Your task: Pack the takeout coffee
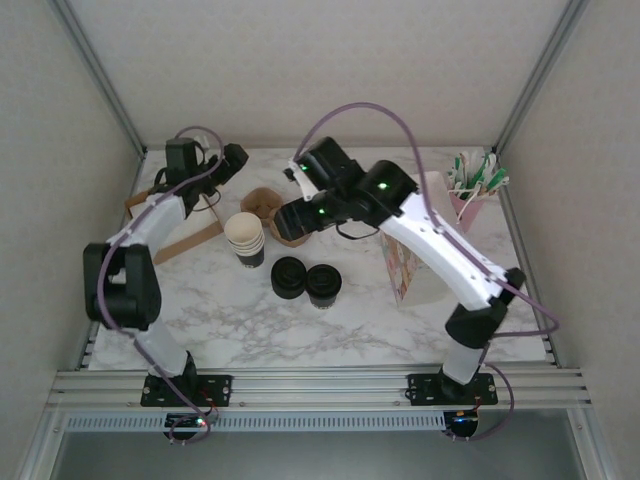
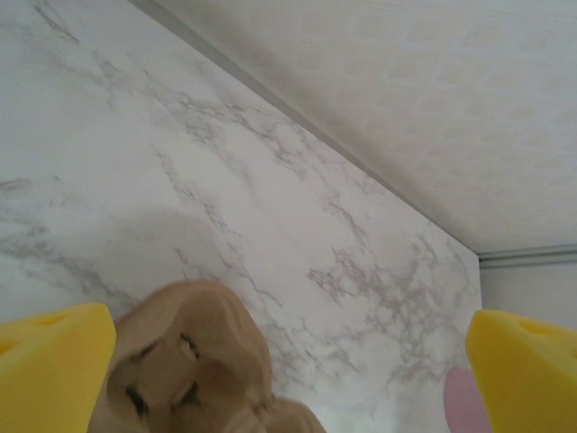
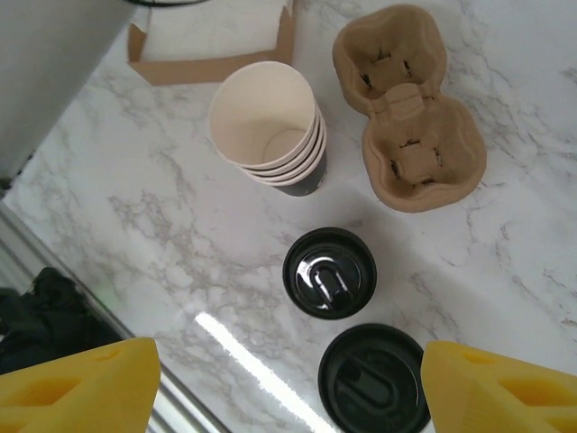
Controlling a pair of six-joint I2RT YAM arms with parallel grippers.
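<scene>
Takeout coffee (image 1: pixel 323 284) stands upright on surface (image 1: pixel 400 330), long axis vertical, lid up. Left end effector (image 2: pixel 288 370) and right end effector (image 3: pixel 288 388): fingers apart, empty.

Counting, top view: one cup stack (image 1: pixel 245 238) sitting mid-table; two black lids (image 1: pixel 289 277) (image 1: pixel 323 284), one on an upright cup, at its 4 o'clock; one two-pocket carrier (image 1: pixel 262 205) at 2; one cardboard tray (image 1: pixel 190 240) at 9; one pink holder (image 1: pixel 468 203) standing at table's 2 o'clock.
</scene>
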